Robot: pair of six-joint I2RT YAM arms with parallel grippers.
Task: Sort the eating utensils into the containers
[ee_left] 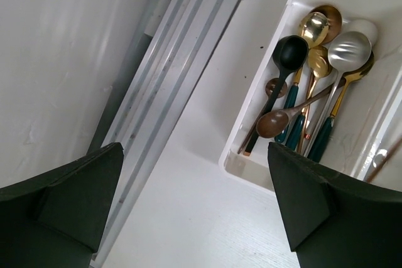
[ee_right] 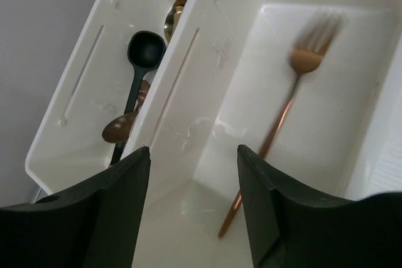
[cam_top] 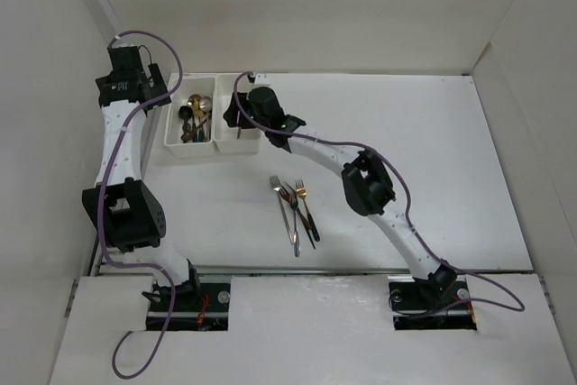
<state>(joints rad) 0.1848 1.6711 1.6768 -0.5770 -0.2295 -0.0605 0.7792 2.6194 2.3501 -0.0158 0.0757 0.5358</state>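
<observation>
Two joined white bins stand at the back left. The left bin (cam_top: 173,129) holds several spoons (cam_top: 194,116), gold, silver, black and copper, also in the left wrist view (ee_left: 314,73). My right gripper (cam_top: 236,116) is open and empty above the right bin (cam_top: 245,145). In the right wrist view (ee_right: 193,199) a copper fork (ee_right: 295,92) lies loose in that bin (ee_right: 352,92), its tines blurred. A few forks (cam_top: 296,209) lie on the table in front of the bins. My left gripper (cam_top: 155,86) is open and empty, left of the left bin (ee_left: 251,167).
White walls close in the table on the left, back and right. A wall rail (ee_left: 169,73) runs close beside the left gripper. The right arm's elbow (cam_top: 368,182) hangs over the table right of the loose forks.
</observation>
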